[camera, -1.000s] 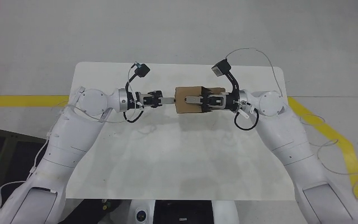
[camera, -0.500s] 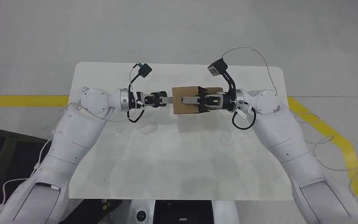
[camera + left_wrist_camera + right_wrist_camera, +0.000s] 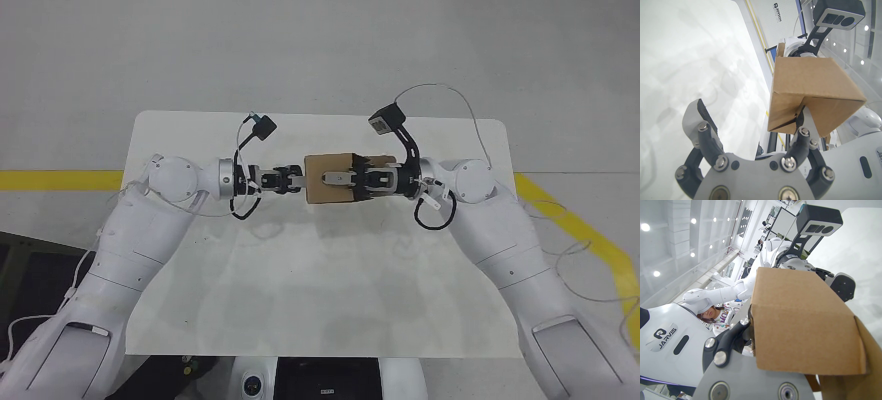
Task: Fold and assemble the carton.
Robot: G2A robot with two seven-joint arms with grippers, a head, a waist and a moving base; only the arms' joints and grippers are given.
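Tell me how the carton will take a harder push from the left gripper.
The carton probably flexes: its end flaps show an open slit where a finger of the left gripper presses. It looks light, since the right gripper alone holds it off the table. Its hollow walls may dent under a pinch.

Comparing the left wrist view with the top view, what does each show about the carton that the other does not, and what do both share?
Left wrist view: the carton's end face with its flap seams; one finger of the open left gripper touches a seam, the other is free. Top view: the right gripper gripping the carton's opposite end. Both: the brown carton with the left gripper at one end.
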